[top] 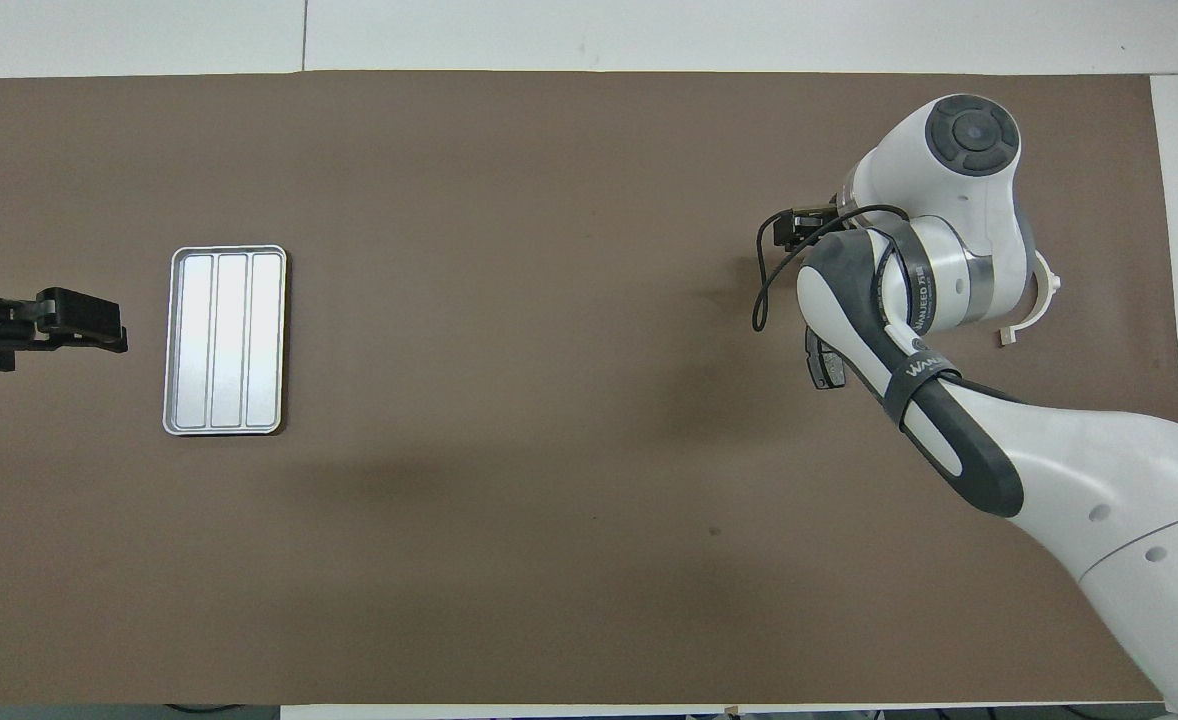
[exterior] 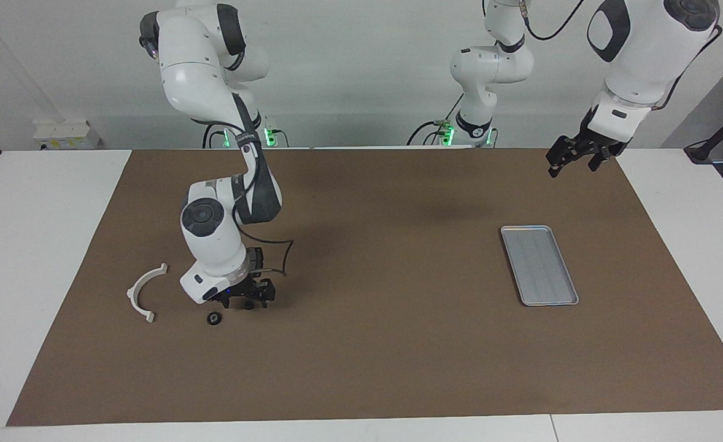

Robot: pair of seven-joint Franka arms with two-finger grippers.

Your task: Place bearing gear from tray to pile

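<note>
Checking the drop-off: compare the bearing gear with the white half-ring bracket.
The bearing gear is a small, dark, closed round part; the white half-ring bracket is larger, pale, and an open arc. The gear lies just by the right gripper; the bracket lies apart from it. Both rest on the brown mat, off the tray.

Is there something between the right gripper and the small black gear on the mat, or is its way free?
Nothing visible stands between them. The right gripper is low over the mat, right beside the small black gear, which lies by the white bracket. The tray holds nothing; the left gripper waits near it.
</note>
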